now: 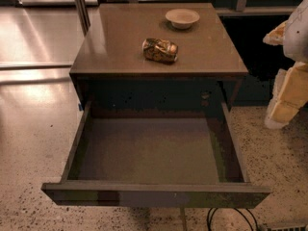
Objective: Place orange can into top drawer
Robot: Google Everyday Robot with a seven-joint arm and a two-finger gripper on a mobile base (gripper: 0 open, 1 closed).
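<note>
Cabinet [120,37] with top drawer [154,150] pulled fully open below it, nothing inside. Gripper [288,93] sits at the right edge, off the cabinet side and well apart from the target; it's fully open. Orange can [160,50] lies on its side on the cabinet top, near the front edge. It's dented, so probably light, thin-walled, slick and likely to roll or crush; pinch gently across the body's middle. Pale bowl [182,18] stands behind it, apart, not blocking. Cables [226,218] on the floor.
</note>
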